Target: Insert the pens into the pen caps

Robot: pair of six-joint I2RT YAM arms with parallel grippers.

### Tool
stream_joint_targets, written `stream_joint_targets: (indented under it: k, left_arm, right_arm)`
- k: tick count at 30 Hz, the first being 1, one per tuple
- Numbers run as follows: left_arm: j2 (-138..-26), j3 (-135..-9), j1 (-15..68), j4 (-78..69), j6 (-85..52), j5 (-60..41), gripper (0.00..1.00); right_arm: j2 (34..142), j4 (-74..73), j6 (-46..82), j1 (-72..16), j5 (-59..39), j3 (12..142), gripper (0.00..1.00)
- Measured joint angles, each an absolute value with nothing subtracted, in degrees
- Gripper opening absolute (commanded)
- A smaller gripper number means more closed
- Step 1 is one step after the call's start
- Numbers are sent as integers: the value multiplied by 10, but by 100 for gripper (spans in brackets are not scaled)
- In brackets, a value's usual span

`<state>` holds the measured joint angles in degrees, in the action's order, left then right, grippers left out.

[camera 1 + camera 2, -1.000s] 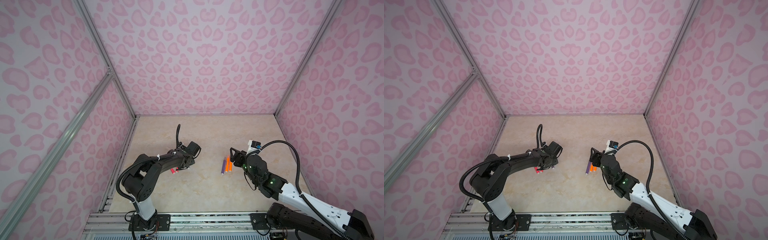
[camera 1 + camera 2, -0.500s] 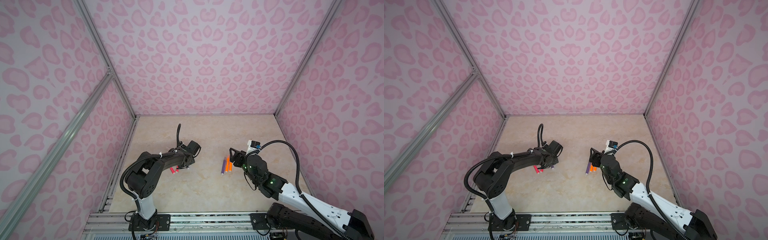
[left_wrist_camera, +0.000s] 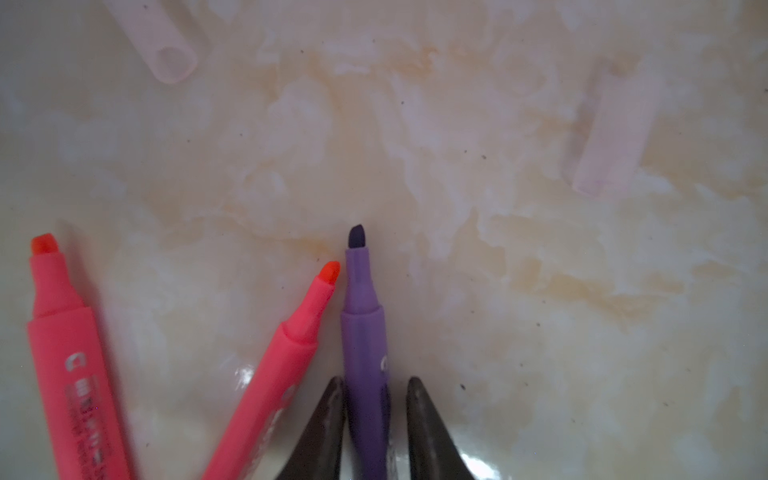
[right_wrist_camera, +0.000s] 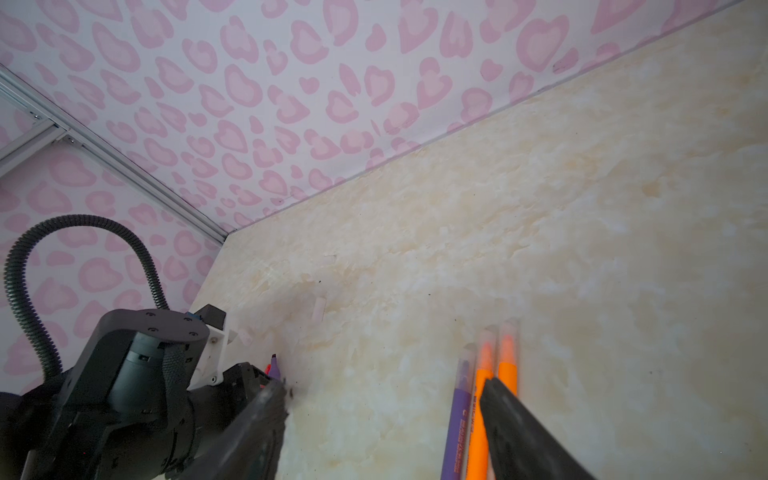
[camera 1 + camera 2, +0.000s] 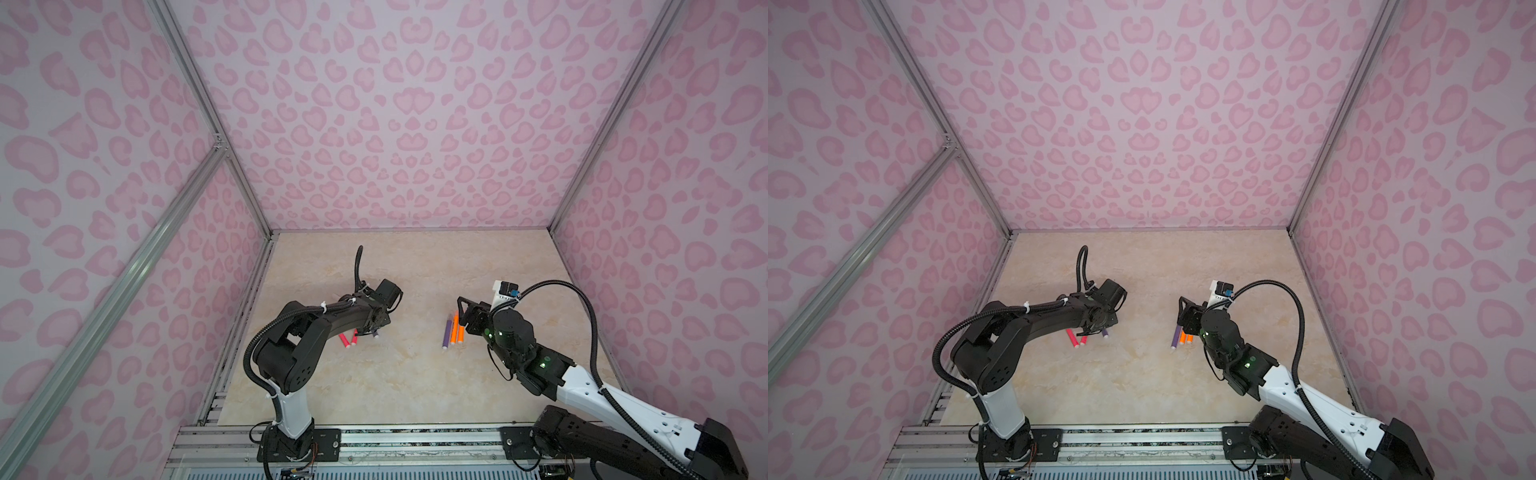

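On the left wrist feed, the left gripper (image 3: 374, 380) straddles the purple pen (image 3: 365, 332), which lies flat on the table (image 3: 540, 291) with its dark tip bare. The jaws stand narrow. One finger (image 3: 328, 419) touches the barrel, but a sliver of table shows between the barrel and the other, so I cannot tell whether the pen is truly clamped. A pink pen (image 3: 291, 361) lies just beside it, their tips nearly meeting, and another pink pen (image 3: 62, 353) lies farther off; both are uncapped. One loose cap (image 3: 166, 45) and another cap (image 3: 606, 137) lie beyond the tips, well apart (both faint against the marbled top).

The right gripper (image 4: 382, 386) gapes wide with nothing between its jaws. It sits well above the orange pens (image 4: 482, 374) and the second purple pen (image 4: 459, 415), which lie side by side with clear caps over their tips. In a top view this trio lies right of centre, with the right gripper (image 5: 467, 311) over their far ends.
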<state>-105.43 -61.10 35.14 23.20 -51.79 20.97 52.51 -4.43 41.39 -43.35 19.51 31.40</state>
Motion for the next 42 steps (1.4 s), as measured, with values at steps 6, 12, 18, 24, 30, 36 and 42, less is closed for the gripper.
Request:
stream_joint_targets:
  k: [6,12,18,24,30,36,42]
  left_arm:
    - [-1060,-615,350,228,-514,215,22]
    - [-1059,-615,349,225,-512,215,3]
    - [-1020,-577,354,187,-487,162,3]
    - [-882,-505,405,63,-393,71,4]
    - [-826,-463,461,-96,-286,-65,4]
    - [-819,-449,497,-168,-224,-134,4]
    - [-794,-433,506,-193,-201,-137,4]
  right_arm:
    - [525,-44,413,-434,195,315,75]
    - [533,-45,413,-434,195,318,75]
    - [536,-49,416,-434,195,315,75]
    - [530,-67,432,-434,178,295,75]
    - [537,-110,447,-440,131,281,69]
    - [553,-131,454,-476,103,293,65]
    - [573,-148,460,-487,101,294,63]
